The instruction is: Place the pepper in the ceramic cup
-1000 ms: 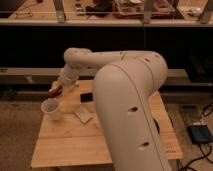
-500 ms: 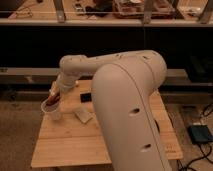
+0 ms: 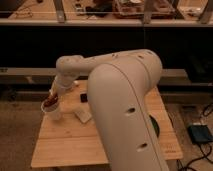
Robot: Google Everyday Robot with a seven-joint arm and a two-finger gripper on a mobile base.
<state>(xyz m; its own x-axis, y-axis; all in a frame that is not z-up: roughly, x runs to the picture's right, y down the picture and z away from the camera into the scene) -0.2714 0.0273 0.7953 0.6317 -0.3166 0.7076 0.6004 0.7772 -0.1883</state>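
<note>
The ceramic cup (image 3: 52, 112) is a small pale tumbler standing upright near the left edge of the wooden table (image 3: 70, 142). The dark red-brown pepper (image 3: 49, 102) sits at the cup's rim, its lower part inside the cup. My gripper (image 3: 53, 97) is directly above the cup at the end of the white arm, shut on the pepper and touching or nearly touching the rim. The arm's large white shell hides the middle and right of the table.
A black rectangular block (image 3: 84, 98) lies on the table behind and to the right of the cup. A pale flat object (image 3: 84, 116) lies right of the cup. A dark green bowl (image 3: 155, 128) shows partly behind the arm at the right. Shelving stands behind.
The gripper with the pepper has moved down and slightly left, from above and behind the cup to the cup's rim. The pepper's lower part is now in the cup.
</note>
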